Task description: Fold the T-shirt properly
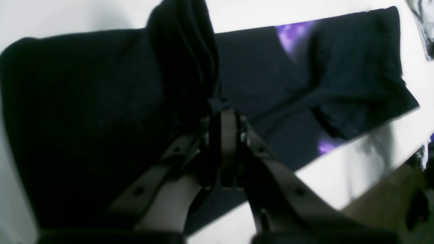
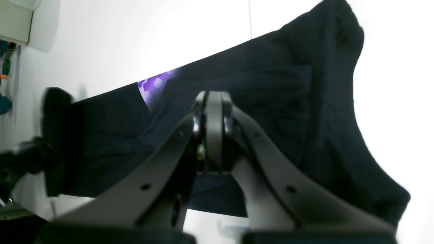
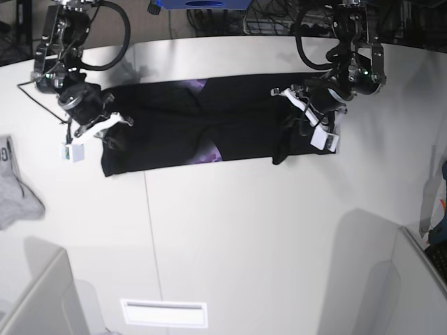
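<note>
Left gripper [image 1: 225, 112]: jaws pinched tight on a bunched-up ridge of the T-shirt [image 3: 209, 132], fabric lifted into a peak right above the tips. Sits at the shirt's end on the right of the base view.
Right gripper [image 2: 213, 101]: jaws fully together at the opposite end of the shirt. Looks like it's well in from the hem edge, but the wrist view is dark there, so can't swear there's cloth between the tips.
T-shirt location: lying on the white table [image 3: 244, 230] as a long narrow band, stretched between the two arms, sides already folded in.
How it'll handle: light, floppy, zero stiffness. It drapes and sags from wherever you pinch it, so one-point grabs just make a tent. Best holds are the corners or short end edges, both layers together, so the fold carries over flat.
Material/texture: soft black cotton knit, matte, fine ribbed look up close. Slivers of the purple print [image 1: 291, 34] peek out where the layers overlap.
Shape: rough rectangle with creases across the middle.
Also around: small grey cloth [image 3: 17, 188] at the table's edge, well apart from the shirt.
</note>
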Action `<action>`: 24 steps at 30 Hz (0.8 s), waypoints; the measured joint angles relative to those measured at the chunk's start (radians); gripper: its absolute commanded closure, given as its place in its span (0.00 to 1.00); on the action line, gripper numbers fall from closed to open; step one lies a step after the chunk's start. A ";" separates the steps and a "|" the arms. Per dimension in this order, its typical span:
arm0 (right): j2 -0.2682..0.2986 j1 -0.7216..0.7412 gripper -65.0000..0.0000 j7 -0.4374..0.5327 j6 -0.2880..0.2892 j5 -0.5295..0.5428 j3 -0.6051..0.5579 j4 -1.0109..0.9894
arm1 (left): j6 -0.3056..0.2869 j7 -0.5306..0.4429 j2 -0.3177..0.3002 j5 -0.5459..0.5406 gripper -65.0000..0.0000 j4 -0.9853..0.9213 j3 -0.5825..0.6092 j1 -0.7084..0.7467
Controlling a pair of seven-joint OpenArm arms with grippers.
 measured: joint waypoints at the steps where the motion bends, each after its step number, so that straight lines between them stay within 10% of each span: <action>1: 0.002 0.000 1.00 -0.001 0.000 -0.002 0.003 0.000 | 0.001 0.003 0.007 0.000 1.00 -0.001 0.013 -0.001; 24: 0.002 0.000 1.00 0.000 0.000 0.001 0.003 0.000 | 0.071 0.000 0.013 -0.005 1.00 -0.003 0.101 -0.060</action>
